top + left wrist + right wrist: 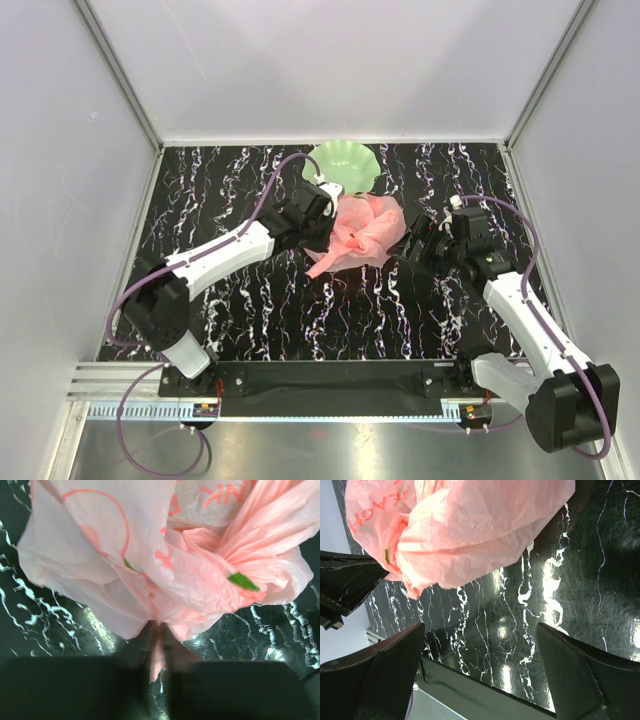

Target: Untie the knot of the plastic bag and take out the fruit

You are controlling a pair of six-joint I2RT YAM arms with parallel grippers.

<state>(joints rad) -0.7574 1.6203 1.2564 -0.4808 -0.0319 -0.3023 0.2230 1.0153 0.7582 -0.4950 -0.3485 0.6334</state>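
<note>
From above, the plastic bag (362,232) lies crumpled on the black marbled desk (250,310), past the middle and just near of the green dish (342,165), whose near rim it seems to touch. The left gripper (328,228) is against the bag's left edge. The right gripper (408,246) sits just beside its right edge. The left gripper's fingers are closed on the bag; the right gripper's are wide open.

The left wrist camera has the bag filling the upper part of its view, with red print on the plastic, which is drawn in tight folds toward the right. A small green sliver (243,581) shows there. Low in the view, the blurred dark fingers (75,690) are together, clamped on a thin strip of the pink plastic that runs down between them.

The right wrist camera shows its own fingers (385,672) spread wide apart with only bare desk between them. The bag lies beyond them, untouched by the fingers. The left gripper is a dark shape against the bag at the left edge of this view
</note>
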